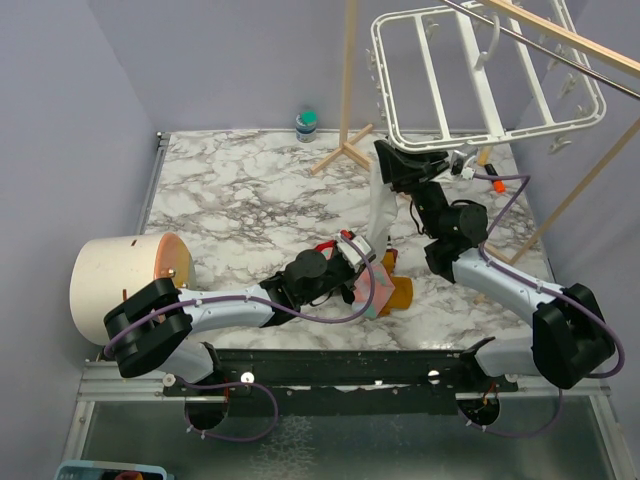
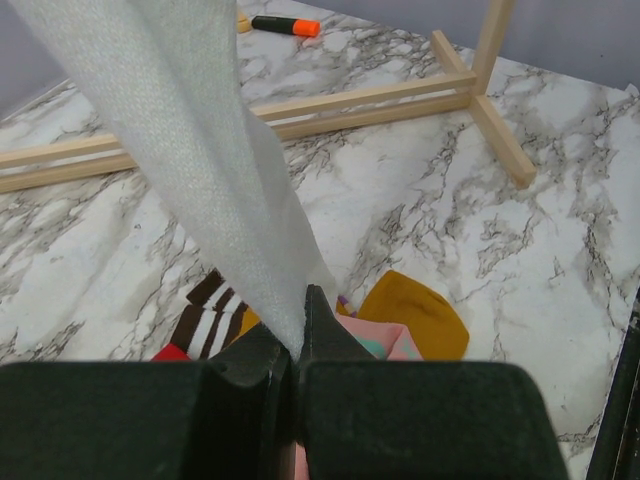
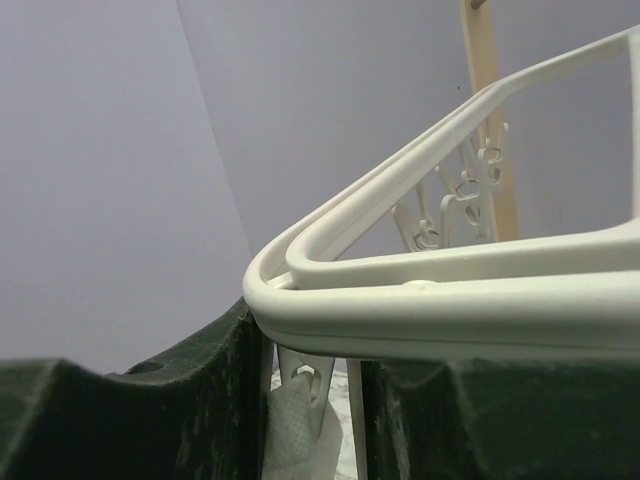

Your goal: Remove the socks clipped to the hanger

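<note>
Nearest the arm bases, the left hand (image 2: 298, 348) is pressed together on the lower end of a white sock (image 2: 200, 150), which is drawn taut upward from the pinch. Under that hand a heap of loose socks (image 1: 385, 290) is laid on the marbled table (image 1: 230, 190). In it a mustard sock (image 2: 415, 318), a pink sock (image 2: 385, 342), a striped sock (image 2: 210, 315) and the edge of a red sock (image 2: 170, 352) can be made out. Farther up, the top of the white sock is held in a clip (image 3: 305, 372) at a corner of the white hanger (image 3: 450, 290). The right hand (image 3: 312, 345) is spread, with one finger on each side of that clip; whether the clip is touched cannot be told. The hanger is hung by its hook from a wooden rack (image 1: 347, 70). An orange marker (image 2: 285, 25) is seen on the table beyond the rack's foot.
</note>
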### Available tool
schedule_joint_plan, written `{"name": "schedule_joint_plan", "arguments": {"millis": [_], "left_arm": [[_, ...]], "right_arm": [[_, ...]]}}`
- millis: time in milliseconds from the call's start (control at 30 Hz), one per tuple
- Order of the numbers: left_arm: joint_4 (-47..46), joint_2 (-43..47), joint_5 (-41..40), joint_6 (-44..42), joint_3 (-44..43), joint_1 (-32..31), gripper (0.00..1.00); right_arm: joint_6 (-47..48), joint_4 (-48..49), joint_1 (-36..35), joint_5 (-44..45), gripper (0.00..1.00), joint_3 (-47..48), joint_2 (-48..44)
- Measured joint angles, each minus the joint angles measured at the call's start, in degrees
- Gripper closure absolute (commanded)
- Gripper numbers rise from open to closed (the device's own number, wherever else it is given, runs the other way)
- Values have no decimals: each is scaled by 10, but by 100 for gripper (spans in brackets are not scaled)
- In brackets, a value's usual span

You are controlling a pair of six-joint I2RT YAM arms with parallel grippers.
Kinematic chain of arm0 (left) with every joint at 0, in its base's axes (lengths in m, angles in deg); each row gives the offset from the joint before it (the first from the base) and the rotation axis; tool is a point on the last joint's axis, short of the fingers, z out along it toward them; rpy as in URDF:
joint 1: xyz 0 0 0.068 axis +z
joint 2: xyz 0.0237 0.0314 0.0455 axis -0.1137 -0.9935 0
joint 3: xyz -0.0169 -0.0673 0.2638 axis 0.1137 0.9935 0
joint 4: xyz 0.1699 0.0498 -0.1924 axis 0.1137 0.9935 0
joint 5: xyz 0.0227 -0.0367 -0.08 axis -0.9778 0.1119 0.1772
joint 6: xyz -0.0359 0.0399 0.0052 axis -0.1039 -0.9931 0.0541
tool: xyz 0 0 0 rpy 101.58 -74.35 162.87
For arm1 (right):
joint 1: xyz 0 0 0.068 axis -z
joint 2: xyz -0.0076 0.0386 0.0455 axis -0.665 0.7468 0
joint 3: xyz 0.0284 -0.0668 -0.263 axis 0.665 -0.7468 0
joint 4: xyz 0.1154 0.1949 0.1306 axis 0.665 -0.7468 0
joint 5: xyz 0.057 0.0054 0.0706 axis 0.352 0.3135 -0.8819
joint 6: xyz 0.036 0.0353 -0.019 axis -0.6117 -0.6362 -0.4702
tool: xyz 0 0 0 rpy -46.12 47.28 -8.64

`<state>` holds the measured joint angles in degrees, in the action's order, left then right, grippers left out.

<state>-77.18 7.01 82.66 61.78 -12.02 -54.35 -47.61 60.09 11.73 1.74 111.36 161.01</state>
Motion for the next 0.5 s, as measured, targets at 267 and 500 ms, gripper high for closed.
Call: {"name": "schedule_joint_plan", "arguments": {"millis": [267,500], "left_arm": [[8,0,0,0,12,-2,100],[26,10,-1,0,18,-3,100]], "right_arm": [[0,0,0,0,75,1,0],[0,-3,0,0,76,1,-4]]}}
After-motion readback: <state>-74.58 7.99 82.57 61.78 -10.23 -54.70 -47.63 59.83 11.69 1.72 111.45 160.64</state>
